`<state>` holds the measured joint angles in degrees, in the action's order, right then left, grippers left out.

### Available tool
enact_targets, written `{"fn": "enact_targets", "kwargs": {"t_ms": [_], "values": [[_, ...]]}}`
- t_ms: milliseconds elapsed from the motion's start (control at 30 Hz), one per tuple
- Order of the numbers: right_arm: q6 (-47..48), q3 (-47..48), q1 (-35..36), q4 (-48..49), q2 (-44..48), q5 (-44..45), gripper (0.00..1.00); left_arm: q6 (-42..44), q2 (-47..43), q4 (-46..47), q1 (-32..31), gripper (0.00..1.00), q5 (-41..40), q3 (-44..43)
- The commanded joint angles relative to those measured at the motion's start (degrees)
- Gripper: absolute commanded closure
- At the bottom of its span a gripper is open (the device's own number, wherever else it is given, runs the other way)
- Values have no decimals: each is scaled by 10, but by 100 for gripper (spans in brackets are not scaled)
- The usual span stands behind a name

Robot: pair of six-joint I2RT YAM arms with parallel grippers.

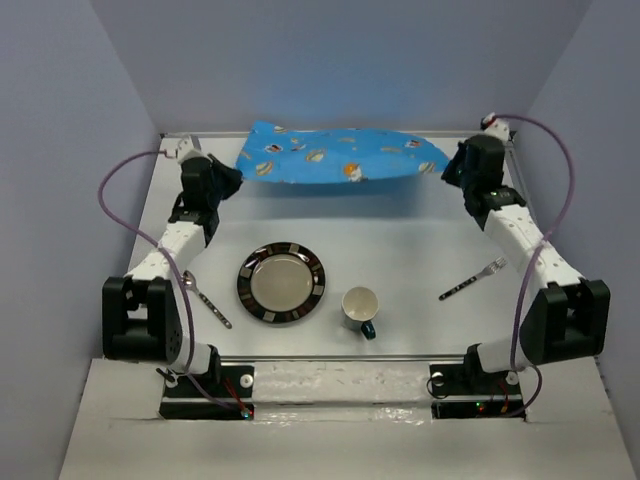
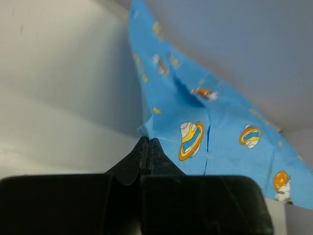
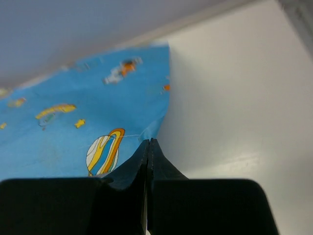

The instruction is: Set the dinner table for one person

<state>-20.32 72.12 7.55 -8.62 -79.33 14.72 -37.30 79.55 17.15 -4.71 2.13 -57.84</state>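
Observation:
The white dinner table (image 1: pixel 400 245) fills the top view. A blue cartoon-printed cloth mat (image 1: pixel 340 155) hangs stretched above its far part. My left gripper (image 1: pixel 236 180) is shut on the mat's left corner (image 2: pixel 146 129). My right gripper (image 1: pixel 448 168) is shut on its right corner (image 3: pixel 154 128). A dark-rimmed plate (image 1: pixel 281 283) with a cream centre lies near the front middle. A white cup (image 1: pixel 359 308) with a dark handle stands right of it. A spoon (image 1: pixel 207 299) lies left of the plate. A fork (image 1: pixel 472 279) lies at the right.
Lilac walls (image 1: pixel 360 60) close in the back and both sides. The arm bases (image 1: pixel 150 320) stand at the front corners, with purple cables looping off each arm.

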Motion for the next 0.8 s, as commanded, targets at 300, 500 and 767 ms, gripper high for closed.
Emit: {"fn": "enact_targets", "kwargs": {"t_ms": [300, 500, 767], "values": [[-95, -212, -9, 127, -100, -51, 100, -33, 125, 201, 5, 100, 33, 180], [-118, -278, -9, 142, -87, -67, 100, -40, 127, 217, 4, 100, 25, 222], [-123, -326, -9, 150, -53, -67, 100, -62, 89, 235, 3, 100, 14, 302]]}}
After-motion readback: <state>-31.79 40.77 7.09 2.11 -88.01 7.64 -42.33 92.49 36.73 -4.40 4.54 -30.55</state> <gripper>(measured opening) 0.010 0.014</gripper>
